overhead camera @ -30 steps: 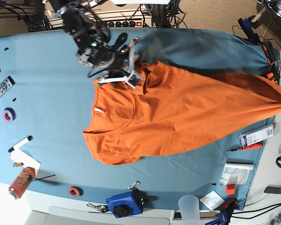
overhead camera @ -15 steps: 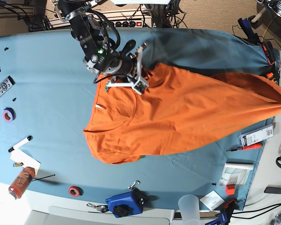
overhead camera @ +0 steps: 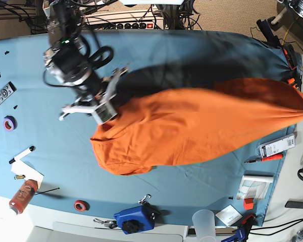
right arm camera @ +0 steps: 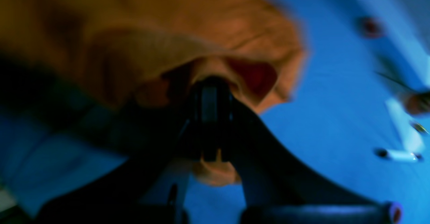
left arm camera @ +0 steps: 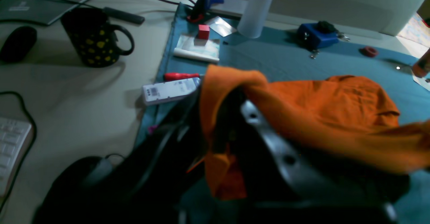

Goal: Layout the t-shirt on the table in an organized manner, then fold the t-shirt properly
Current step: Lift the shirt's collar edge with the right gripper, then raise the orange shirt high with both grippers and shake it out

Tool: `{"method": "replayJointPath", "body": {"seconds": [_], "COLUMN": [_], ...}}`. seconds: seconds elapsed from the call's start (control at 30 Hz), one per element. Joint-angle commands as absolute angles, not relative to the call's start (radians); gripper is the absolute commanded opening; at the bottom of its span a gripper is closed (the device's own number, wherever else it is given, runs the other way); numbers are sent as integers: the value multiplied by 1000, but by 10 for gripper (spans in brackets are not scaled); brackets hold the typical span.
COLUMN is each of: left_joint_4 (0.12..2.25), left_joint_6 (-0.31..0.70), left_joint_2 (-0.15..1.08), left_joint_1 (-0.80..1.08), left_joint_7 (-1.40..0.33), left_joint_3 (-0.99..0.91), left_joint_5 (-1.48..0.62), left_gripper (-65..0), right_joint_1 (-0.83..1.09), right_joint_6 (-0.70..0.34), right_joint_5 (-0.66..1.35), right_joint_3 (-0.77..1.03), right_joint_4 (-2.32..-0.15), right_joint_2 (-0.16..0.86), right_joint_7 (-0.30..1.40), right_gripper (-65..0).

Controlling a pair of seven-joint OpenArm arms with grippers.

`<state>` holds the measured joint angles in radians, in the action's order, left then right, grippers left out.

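Observation:
The orange t-shirt point(overhead camera: 202, 126) is stretched across the teal table point(overhead camera: 40, 65) from the middle to the right edge, bunched and folded over itself. My right gripper point(overhead camera: 107, 110) is shut on the shirt's upper left end. In the right wrist view the right gripper point(right arm camera: 211, 93) pinches a fold of the t-shirt point(right arm camera: 151, 49) above the table point(right arm camera: 336, 99). In the left wrist view my left gripper point(left arm camera: 228, 130) is shut on the t-shirt point(left arm camera: 336, 106), which drapes over its fingers beyond the table's point(left arm camera: 285, 56) edge.
A remote point(overhead camera: 2, 96), purple tape point(overhead camera: 9, 123), a marker point(overhead camera: 21, 154) and a red bottle point(overhead camera: 22, 195) lie at the left margin. A red tape ring point(overhead camera: 81, 205), blue device point(overhead camera: 135, 219) and plastic cup point(overhead camera: 204, 222) line the front. A mug point(left arm camera: 94, 37) stands beside the table.
The right gripper has shut on the shirt near the collar and pulled it left and toward the front edge. The flat collar area has bunched up.

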<state>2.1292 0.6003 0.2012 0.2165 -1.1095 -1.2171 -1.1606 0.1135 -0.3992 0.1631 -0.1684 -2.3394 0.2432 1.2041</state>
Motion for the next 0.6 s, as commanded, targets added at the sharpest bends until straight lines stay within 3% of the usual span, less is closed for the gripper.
{"method": "replayJointPath", "body": {"seconds": [0.0,0.3,0.57], "left_joint_4": [2144,2144,2144], "left_joint_6": [603,599,572], "left_joint_2": [216,208,130], "left_joint_1": [222,269,254], "left_joint_7": [-1084,-1119,-1136], "left_joint_3": [-1222,-1222,-1220], "left_joint_5": [-1182,-1183,-1259], "left_gripper": [-650,-650,-650], "right_joint_1": [102,99,69], "right_joint_6": [-395,-396,-448], "right_joint_5": [168,278,449], "right_joint_3": [-124,208,351], "right_joint_4": [-2356,-2356,-2356], "right_joint_2": [246,246,228], "right_joint_7": [1174,1095,1084], "right_gripper": [-650,-650,-650]}}
